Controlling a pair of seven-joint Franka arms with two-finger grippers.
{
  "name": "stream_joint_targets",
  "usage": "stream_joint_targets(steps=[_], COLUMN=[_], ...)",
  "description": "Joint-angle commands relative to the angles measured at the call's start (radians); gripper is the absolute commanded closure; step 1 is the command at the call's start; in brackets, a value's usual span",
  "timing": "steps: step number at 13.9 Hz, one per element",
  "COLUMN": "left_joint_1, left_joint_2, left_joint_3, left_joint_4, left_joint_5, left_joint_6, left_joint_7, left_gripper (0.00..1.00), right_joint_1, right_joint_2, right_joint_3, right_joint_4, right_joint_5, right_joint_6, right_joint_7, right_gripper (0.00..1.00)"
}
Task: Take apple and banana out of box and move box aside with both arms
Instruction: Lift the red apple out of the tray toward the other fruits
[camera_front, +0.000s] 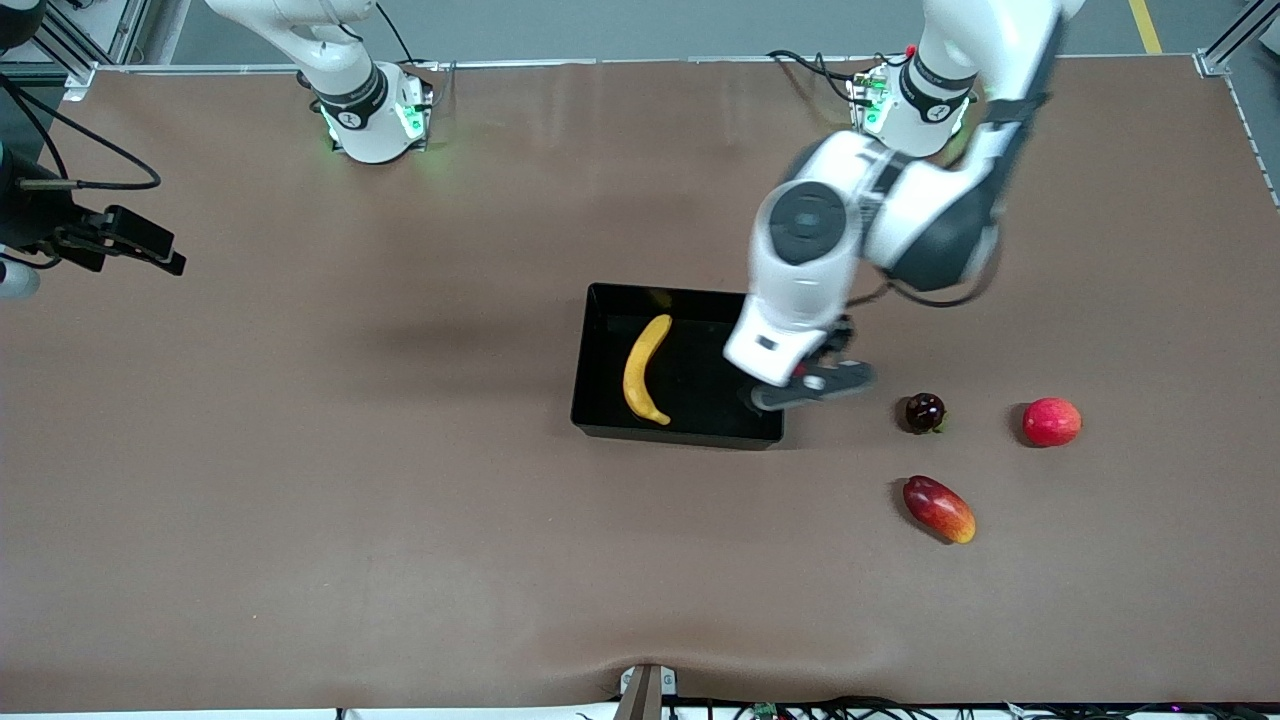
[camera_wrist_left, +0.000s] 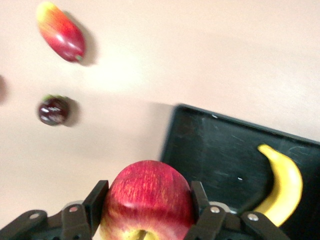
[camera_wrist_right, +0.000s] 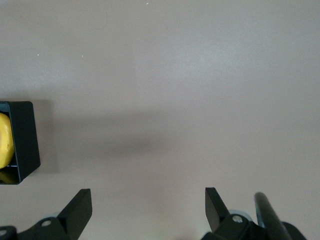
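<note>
One box (camera_front: 600, 400) holding one banana (camera_front: 643, 370); one apple (camera_wrist_left: 148, 200); three other fruits on the table; two arms.

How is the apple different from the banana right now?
The apple is round and red with yellow streaks; the banana is long, curved and yellow. The left gripper holds the apple up over the box edge; the banana lies flat inside the box, untouched. Both are fruit.

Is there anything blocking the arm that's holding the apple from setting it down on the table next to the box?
Nothing visible does. The left gripper holds the apple over the box edge at the left arm's end. Bare table lies beside it before the dark round fruit and oblong fruit.
</note>
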Motion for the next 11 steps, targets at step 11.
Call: stream_joint_targets(steps=[11], left_joint_1=[0.421], left_joint_2=[0.127], left_joint_3=[-0.011], left_joint_4=[-0.047], left_joint_5=[0.048], left_joint_6=[0.136], left_joint_7=[0.248], left_gripper=[1.00], right_joint_1=[-0.023], right_joint_2=[0.007], right_joint_3=[0.015], right_joint_4=[0.015], right_joint_5=[0.020], right_joint_6=[-0.012], right_joint_7=[-0.016], right_gripper=[0.00])
